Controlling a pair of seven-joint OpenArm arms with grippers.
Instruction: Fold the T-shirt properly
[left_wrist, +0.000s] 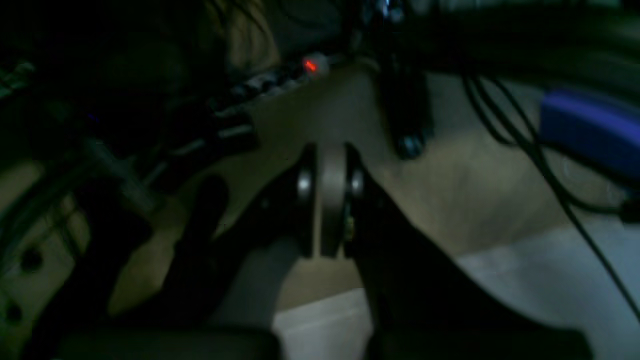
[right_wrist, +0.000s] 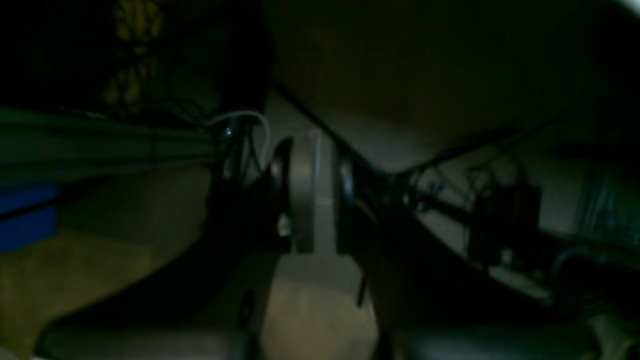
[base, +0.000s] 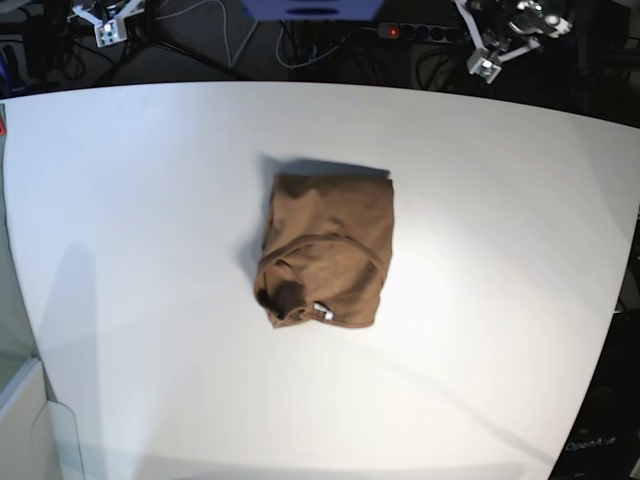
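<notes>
Base view: T-shirt lying in a compact folded bundle at centre of white bench, collar and white tag toward 6 o'clock, lower-left edge rumpled. Both arms moving off the bench at 11 and 1 o'clock. Left fingers pressed together, holding nothing. Right fingers slightly parted, narrow gap, nothing between them. Judged near done; if tidying, approach from above, pinch the rumpled collar edge only, smooth outward, avoid dragging the whole bundle.

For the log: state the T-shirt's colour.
Plain tan-brown T-shirt, no print; base view shows it best.
</notes>
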